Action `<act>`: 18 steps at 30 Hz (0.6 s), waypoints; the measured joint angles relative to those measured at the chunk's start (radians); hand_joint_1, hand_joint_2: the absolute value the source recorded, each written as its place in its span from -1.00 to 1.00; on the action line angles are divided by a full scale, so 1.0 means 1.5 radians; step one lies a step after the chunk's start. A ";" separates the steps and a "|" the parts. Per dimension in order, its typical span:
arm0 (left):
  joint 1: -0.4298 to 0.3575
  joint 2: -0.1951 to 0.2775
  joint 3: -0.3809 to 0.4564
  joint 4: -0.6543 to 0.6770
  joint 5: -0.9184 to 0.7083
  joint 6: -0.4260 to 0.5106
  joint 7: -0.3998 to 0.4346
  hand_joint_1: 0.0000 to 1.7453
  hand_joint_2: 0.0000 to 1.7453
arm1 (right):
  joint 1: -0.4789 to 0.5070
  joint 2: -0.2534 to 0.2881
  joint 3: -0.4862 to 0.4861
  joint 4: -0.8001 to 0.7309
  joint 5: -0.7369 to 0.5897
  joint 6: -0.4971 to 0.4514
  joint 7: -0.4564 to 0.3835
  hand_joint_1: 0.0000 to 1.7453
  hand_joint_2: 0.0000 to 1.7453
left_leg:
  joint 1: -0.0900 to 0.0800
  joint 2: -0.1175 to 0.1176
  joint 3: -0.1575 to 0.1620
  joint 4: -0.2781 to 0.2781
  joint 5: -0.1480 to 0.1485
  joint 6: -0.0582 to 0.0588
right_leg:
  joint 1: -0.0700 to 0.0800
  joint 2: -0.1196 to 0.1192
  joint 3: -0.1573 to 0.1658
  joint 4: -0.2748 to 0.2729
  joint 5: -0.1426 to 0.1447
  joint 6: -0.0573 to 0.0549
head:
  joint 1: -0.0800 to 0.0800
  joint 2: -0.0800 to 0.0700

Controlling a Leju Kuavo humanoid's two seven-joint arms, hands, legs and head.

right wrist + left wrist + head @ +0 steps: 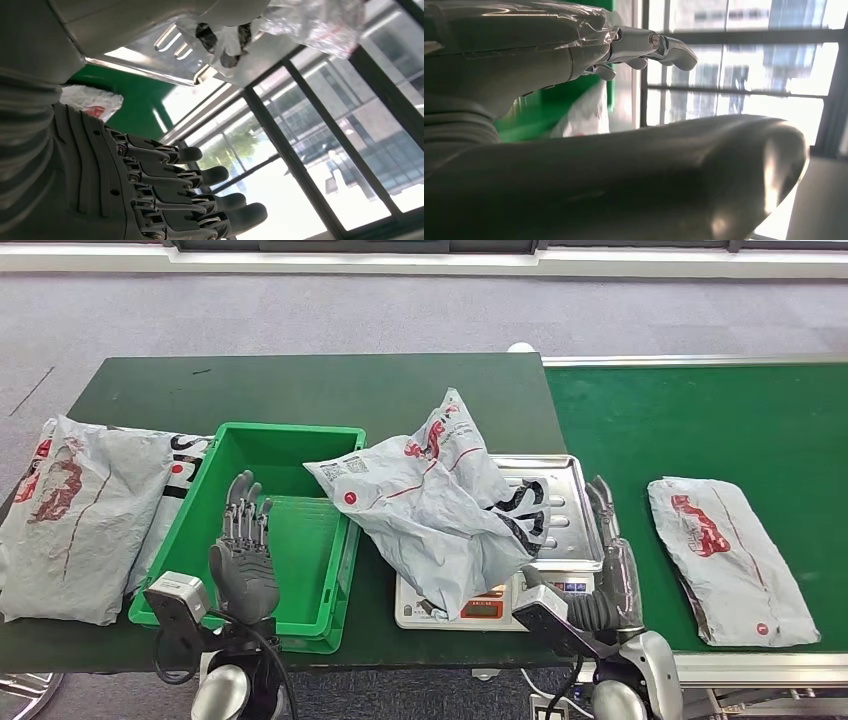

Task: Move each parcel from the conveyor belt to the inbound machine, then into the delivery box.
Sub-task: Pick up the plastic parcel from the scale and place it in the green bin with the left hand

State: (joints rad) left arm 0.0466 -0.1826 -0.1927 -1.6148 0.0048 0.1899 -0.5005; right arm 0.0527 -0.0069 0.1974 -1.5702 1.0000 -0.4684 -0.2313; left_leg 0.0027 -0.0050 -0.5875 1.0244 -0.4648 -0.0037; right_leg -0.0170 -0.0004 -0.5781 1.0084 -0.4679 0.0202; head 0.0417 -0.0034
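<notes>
Head view, biggest stuff first: dark green table across the upper left and middle, brighter green belt filling the right side. Then the parcels, all crinkly grey plastic mailers with red and black print. One big flat bag lies at the far left of the frame, beside the box, not in it. A second, crumpled parcel sits in the middle on the scale, a shiny ribbed steel tray over a white base with a display, and its left corner hangs over the box edge. A third one is flat on the belt at lower right, so that one hasn't been touched yet, I'd guess.

The box is a hard green plastic bin, left of centre, and looks empty inside. So roughly: one parcel at the weighing stage, one waiting, nothing boxed as far as I can tell.

Left hand hovers over the box at lower left, fingers straight and spread, holding nothing. Right hand sits at the scale's right edge, fingers stretched out, empty too
</notes>
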 joint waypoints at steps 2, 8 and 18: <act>0.001 0.000 0.002 -0.009 -0.016 0.044 0.005 -1.00 -1.00 | 0.020 0.000 -0.002 -0.036 -0.027 -0.009 -0.028 -1.00 1.00 | 0.000 0.000 0.000 0.000 0.000 0.000 | 0.000 0.000 0.000 0.000 0.000 0.000 | 0.000 0.000; -0.036 0.010 -0.001 -0.003 -0.203 0.124 0.062 -1.00 -1.00 | 0.076 0.007 -0.005 -0.163 -0.156 -0.001 -0.137 -1.00 1.00 | 0.000 0.000 0.000 0.000 0.000 0.000 | 0.000 0.000 -0.001 0.000 0.000 0.000 | 0.000 0.000; -0.072 0.017 -0.021 0.030 -0.294 0.112 0.107 -1.00 0.50 | 0.116 0.015 -0.005 -0.254 -0.189 0.018 -0.172 -1.00 1.00 | 0.000 0.001 0.000 0.000 0.000 0.000 | 0.000 0.001 -0.001 0.000 0.000 0.000 | 0.000 0.000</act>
State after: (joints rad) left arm -0.0614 -0.1570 -0.2235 -1.5703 -0.4365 0.3583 -0.3402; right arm 0.2269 0.0153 0.1892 -1.9508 0.7170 -0.4420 -0.4900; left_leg 0.0026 -0.0033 -0.5872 1.0247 -0.4648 -0.0036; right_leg -0.0172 0.0017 -0.5793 1.0083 -0.4675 0.0200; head 0.0417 -0.0034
